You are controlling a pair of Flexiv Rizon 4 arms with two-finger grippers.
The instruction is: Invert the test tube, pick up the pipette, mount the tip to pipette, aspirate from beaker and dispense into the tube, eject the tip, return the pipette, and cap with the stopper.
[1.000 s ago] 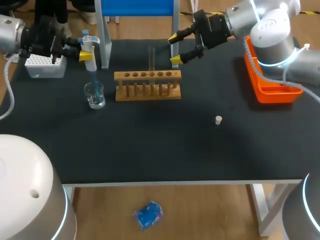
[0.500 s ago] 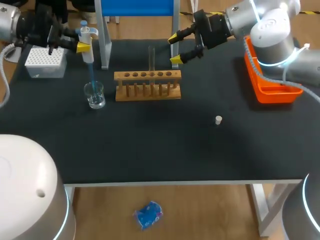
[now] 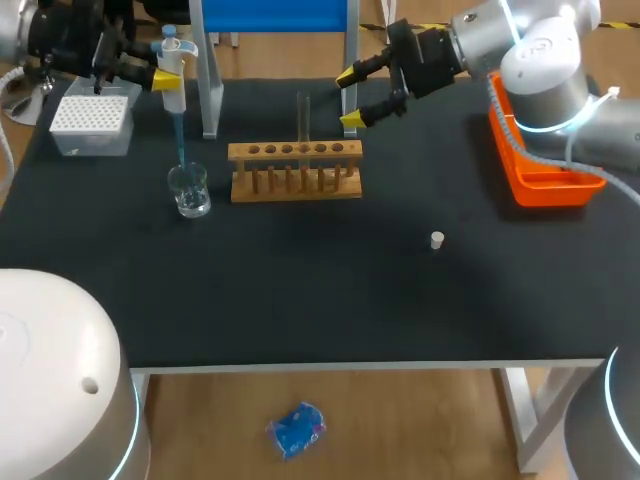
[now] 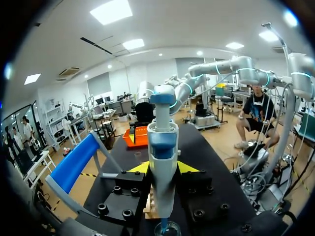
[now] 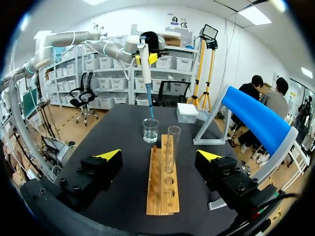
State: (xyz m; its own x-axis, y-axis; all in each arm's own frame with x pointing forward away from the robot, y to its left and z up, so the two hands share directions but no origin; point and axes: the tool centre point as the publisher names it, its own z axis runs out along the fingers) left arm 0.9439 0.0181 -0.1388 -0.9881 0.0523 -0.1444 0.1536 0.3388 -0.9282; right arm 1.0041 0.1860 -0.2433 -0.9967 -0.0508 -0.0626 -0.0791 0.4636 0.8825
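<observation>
**Desk:** What is shown at the left of the black tabletop (image 3: 300, 300)?

**Caption:** A white box of pipette tips (image 3: 91, 118) is seen at the far left. Just beside it, a white-and-blue hand pipette (image 3: 174, 68) is held upright in the left end effector (image 3: 167, 80). Its yellow-tipped fingers are closed on the pipette body from both sides, and the same grip is seen from the left wrist (image 4: 163, 167).

**Desk:** What has been changed in the last second?

**Caption:** The pipette has been raised straight up. Its thin blue tip (image 3: 181, 140) was dipped inside the clear glass beaker (image 3: 189, 190) a second ago. The tip's point is now seen at about rim level, directly over the beaker. The beaker itself has not been shifted.

**Desk:** What is meant by that for the task?

**Caption:** Aspiration is judged to be finished, and a carry to the right is expected next. The clear glass test tube (image 3: 303, 120) is stood mouth-up in the light wooden rack (image 3: 295, 172), beside the beaker. Behind the rack, the right end effector (image 3: 350, 98) is held spread wide and empty, unmoved. Farther right, the small white stopper (image 3: 437, 239) is left lying alone, well apart from the rack, so capping is not yet done. An orange plastic tray (image 3: 540, 175) is seen at the far right edge.
</observation>
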